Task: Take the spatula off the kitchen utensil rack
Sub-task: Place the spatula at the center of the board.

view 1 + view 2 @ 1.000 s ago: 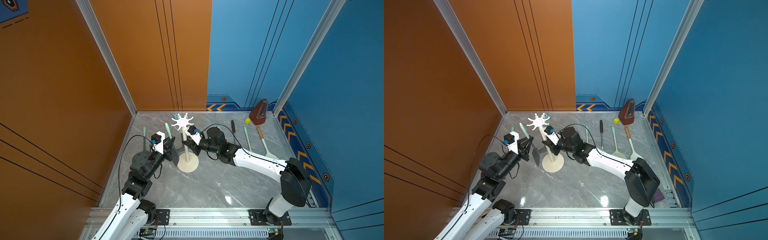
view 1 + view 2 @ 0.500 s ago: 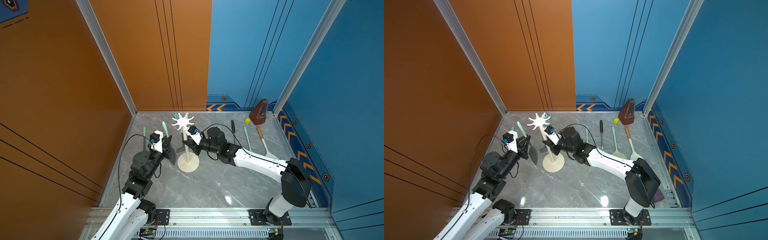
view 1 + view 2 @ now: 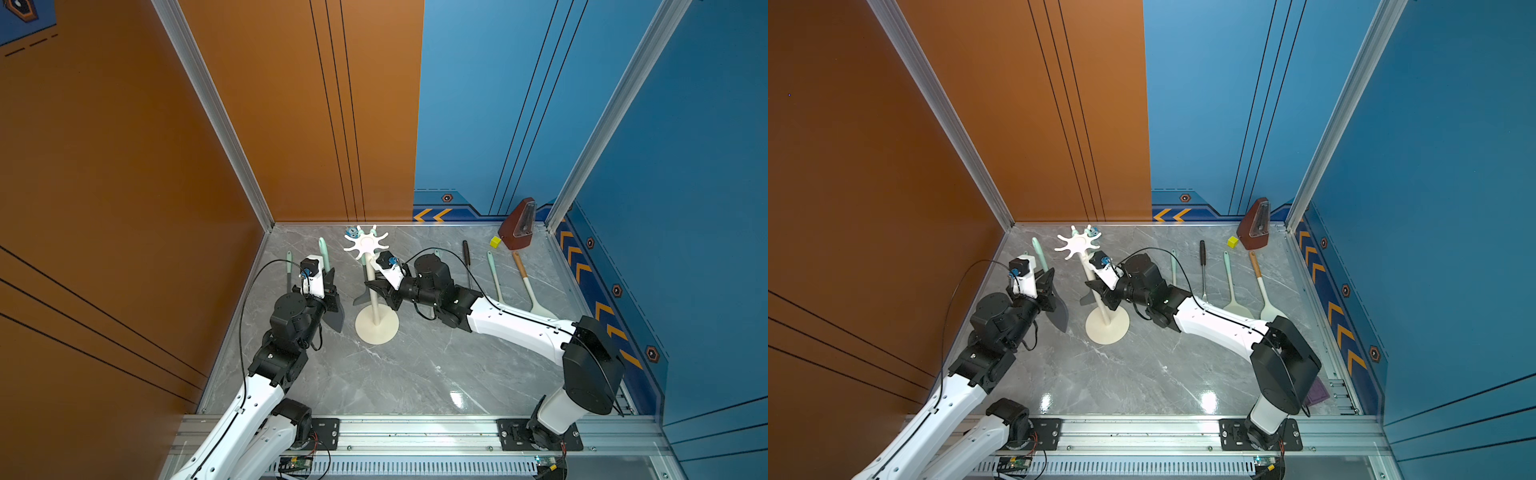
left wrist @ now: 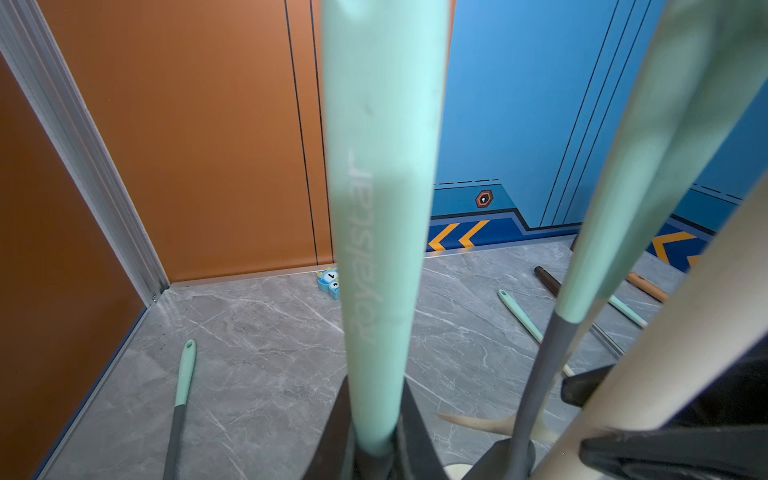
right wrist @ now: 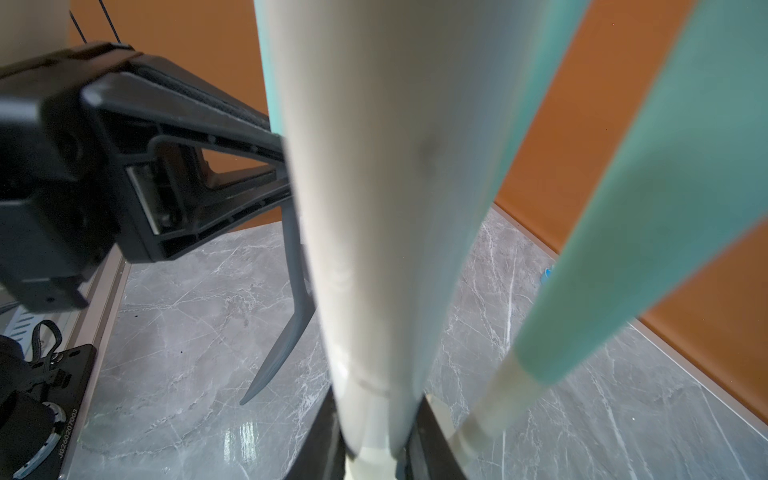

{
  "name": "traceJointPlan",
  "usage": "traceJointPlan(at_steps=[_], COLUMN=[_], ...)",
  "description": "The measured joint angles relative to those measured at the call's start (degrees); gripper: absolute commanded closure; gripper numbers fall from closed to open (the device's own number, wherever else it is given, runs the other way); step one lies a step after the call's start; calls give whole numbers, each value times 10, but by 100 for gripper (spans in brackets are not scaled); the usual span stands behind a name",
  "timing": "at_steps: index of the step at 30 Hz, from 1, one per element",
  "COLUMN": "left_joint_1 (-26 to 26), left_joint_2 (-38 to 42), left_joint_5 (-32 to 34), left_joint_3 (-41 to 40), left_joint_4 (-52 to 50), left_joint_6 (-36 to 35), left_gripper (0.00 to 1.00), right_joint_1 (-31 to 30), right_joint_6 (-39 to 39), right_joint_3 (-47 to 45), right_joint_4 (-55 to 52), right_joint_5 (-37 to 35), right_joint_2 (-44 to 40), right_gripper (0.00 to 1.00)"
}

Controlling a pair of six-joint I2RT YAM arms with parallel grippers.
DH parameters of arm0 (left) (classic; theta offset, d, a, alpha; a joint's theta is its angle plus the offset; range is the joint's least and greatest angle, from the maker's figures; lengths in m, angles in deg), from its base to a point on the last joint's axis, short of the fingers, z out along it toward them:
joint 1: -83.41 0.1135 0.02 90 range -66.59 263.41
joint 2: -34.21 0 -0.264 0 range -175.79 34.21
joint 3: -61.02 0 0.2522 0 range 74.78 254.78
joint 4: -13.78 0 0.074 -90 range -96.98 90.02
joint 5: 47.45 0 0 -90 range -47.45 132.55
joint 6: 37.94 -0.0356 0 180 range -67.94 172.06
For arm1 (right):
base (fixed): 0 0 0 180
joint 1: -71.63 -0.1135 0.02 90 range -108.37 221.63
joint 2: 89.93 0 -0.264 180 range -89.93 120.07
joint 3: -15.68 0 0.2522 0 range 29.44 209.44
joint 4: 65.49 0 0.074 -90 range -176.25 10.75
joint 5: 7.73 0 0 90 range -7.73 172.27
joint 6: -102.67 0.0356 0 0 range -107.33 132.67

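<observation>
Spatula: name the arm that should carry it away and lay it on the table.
Left. The left jaws are shut on the spatula, which hangs clear of the kitchen utensil rack. The right jaws are clamped on the rack's pole, likely steadying it, so that arm is not free.

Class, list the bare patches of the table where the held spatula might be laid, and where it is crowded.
Free: the wide stretch of table between the rack base and the front rail. Crowded: the right side, where a row of utensils lies, and the left wall strip, with another utensil.
</observation>
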Motion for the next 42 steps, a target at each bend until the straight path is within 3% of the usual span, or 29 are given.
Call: traceJointPlan(at_steps=[11,32,42], left_joint_1=[30,118,130], left_joint_2=[-56,-240,-317], left_joint_5=[42,44,44], left_joint_3=[47,176,219], left_joint_4=[-40,-133,-141], left_joint_6=[16,71,80], left_gripper=[100,100,100], right_joint_1=[0,0,0], right_joint_6=[0,1,2], right_joint_3=[-2,-9,-9], right_joint_4=[2,7,7], right_joint_5=[0,-4,-4], right_joint_2=[0,-5,-5], right_gripper=[100,100,100])
